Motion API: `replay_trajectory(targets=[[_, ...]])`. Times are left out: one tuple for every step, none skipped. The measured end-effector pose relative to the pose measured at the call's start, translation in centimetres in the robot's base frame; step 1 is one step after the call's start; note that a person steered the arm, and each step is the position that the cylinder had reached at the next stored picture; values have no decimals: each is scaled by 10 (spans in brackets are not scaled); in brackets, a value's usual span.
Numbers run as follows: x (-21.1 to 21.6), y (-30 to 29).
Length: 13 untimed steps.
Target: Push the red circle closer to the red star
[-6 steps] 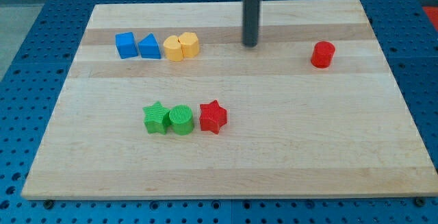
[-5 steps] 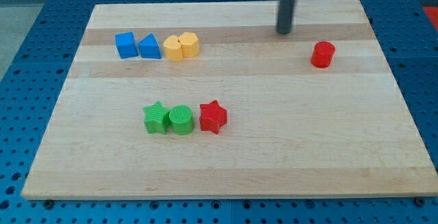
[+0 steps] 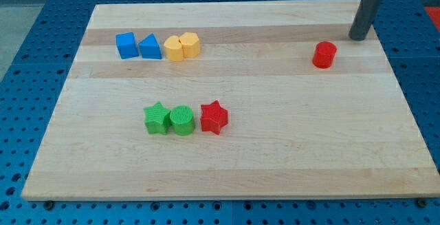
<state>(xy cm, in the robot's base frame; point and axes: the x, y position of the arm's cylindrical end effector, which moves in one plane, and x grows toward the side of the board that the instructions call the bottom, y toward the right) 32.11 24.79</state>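
Near the board's far right edge, at about one o'clock from the red circle (image 3: 324, 54), my tip (image 3: 357, 38) stands just clear of it, not touching (there is no claw to open or close, only the rod). Nothing of the push is done yet, I judge: the circle sits well apart from the red star (image 3: 214, 118), which lies at about eight o'clock from it, beside the green circle (image 3: 182, 120).

Straight dark grey rod, my tip (image 3: 357, 38) blunt.
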Motion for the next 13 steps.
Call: replay_trajectory(targets=[[23,-24],[33,-54],[49,-83],[73,-109],[99,-135],[123,-164],[145,-189],[126,-179],[73,-160],[40,-158],[34,-182],[61,-208],[99,-218]])
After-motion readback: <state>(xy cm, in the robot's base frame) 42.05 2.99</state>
